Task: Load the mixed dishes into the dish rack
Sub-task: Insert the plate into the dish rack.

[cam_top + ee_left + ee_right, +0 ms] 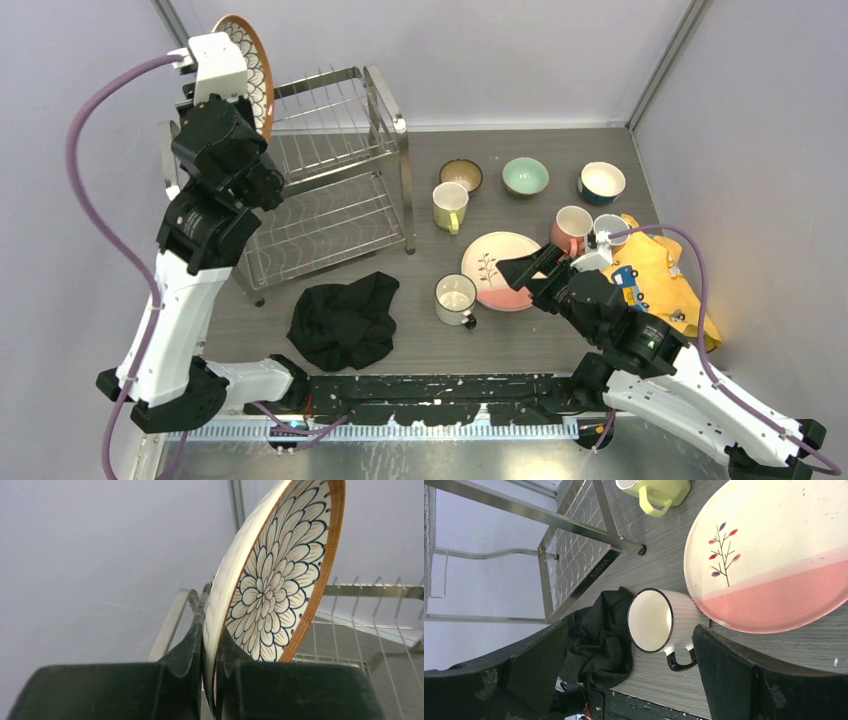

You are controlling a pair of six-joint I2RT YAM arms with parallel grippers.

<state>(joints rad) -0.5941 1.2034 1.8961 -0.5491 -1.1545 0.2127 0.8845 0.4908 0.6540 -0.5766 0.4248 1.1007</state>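
Left wrist view shows you the left end effector point(210, 652) pinching the lower rim of the flower-patterned plate point(272, 590), which stands on edge at the far left corner of the dish rack point(335, 190); you cannot tell whether it touches the prongs. Your right end effector point(528, 275) is spread wide, hovering over the pink-and-cream plate point(485, 262) on the table point(520, 345). The white mug point(456, 298) sits just beside that plate, and the black cloth point(345, 320) lies nearby.
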